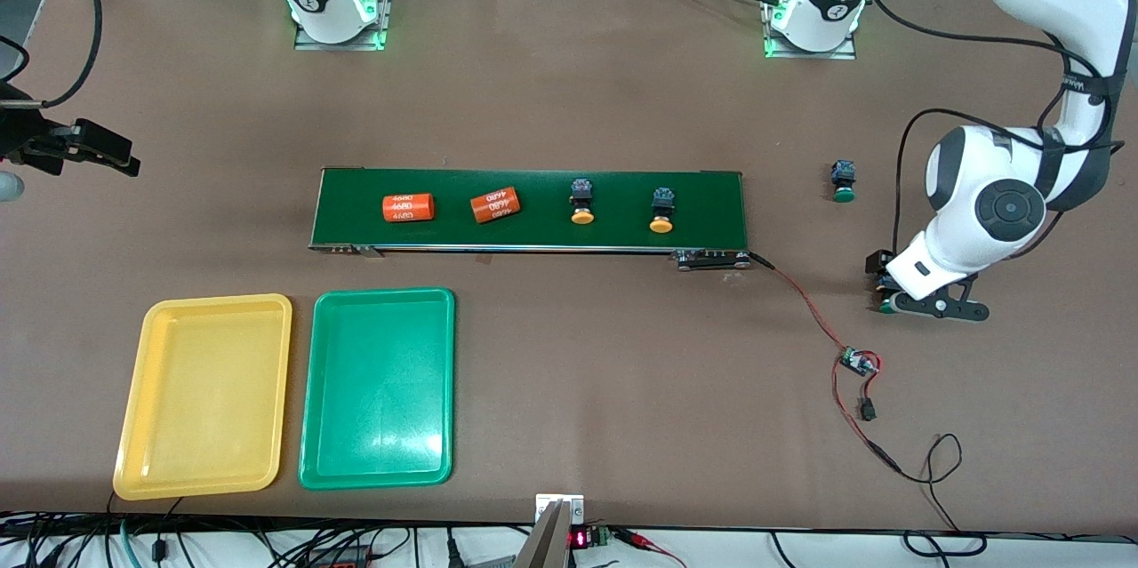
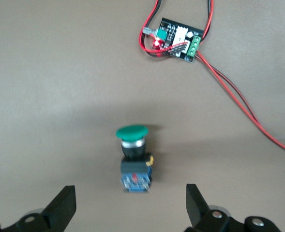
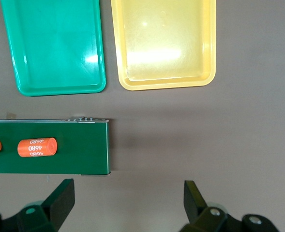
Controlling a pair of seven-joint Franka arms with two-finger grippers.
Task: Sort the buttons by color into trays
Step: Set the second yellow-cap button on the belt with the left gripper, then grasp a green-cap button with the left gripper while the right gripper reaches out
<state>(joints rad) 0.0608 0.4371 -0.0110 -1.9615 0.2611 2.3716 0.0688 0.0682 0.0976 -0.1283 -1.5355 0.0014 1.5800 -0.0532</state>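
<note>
Two yellow-capped buttons (image 1: 582, 201) (image 1: 661, 211) stand on the dark-green conveyor belt (image 1: 533, 186). One green button (image 1: 843, 181) stands on the table off the belt's end, toward the left arm's end. Another green button (image 2: 132, 154) lies on its side on the table, nearer the front camera. My left gripper (image 2: 130, 205) (image 1: 929, 307) hangs open well above it. My right gripper (image 3: 127, 200) (image 1: 98, 148) is open and holds nothing, over bare table past the belt's other end. The yellow tray (image 1: 203, 390) (image 3: 164, 43) and the green tray (image 1: 377, 388) (image 3: 55, 48) lie side by side, nothing in them.
Two orange cylinders with white numbers (image 1: 408, 208) (image 1: 495, 204) lie on the belt toward the right arm's end. A small controller board (image 1: 858, 364) (image 2: 176, 41) with red and black wires lies on the table close to the lying green button.
</note>
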